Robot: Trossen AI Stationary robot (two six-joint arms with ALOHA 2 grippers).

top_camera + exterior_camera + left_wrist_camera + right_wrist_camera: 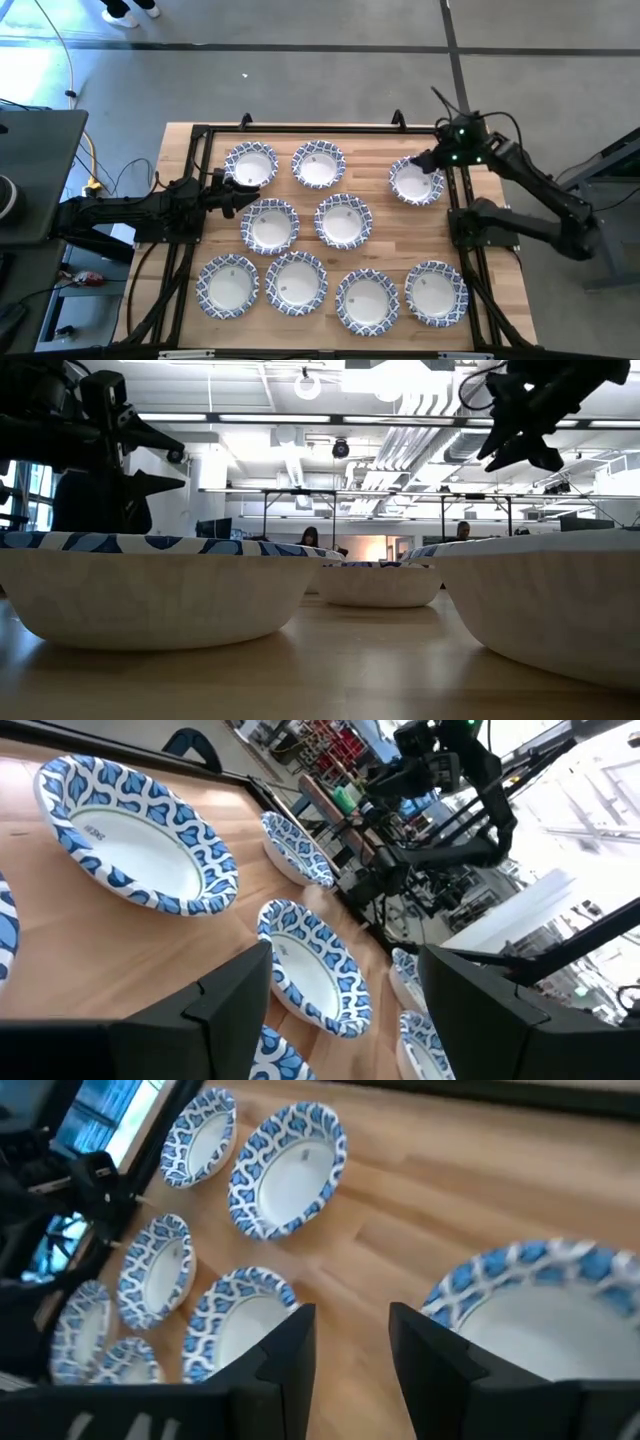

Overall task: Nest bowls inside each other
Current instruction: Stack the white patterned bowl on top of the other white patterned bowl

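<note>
1. Room: grey concrete floor (330, 70) around the rig. The low view shows an open ceiling with strip lights and ducts, plus two people (310, 537) seated far behind.
2. Bench (380, 170): light wood plank top inside a black frame, standing in the middle of the floor.
3. Left arm comes in from the bench's left edge. Left hand (235, 192) hovers between the far-left bowl (251, 165) and the middle-row left bowl (269, 224), fingers (225, 1005) wide apart, nothing in it.
4. Right arm reaches from the right side. Right hand (428, 160) is above the rim of the far-right bowl (417, 183), fingers (285, 1348) partly apart with a gap between them, nothing held.
5. Bowls: nine, blue-and-white patterned rims, white centres, all single on the bench, none nested. Three in the far row, two in the middle, four in the near row (335, 290).
6. Writing: small dark print in a bowl centre (100, 833), too small to read.
</note>
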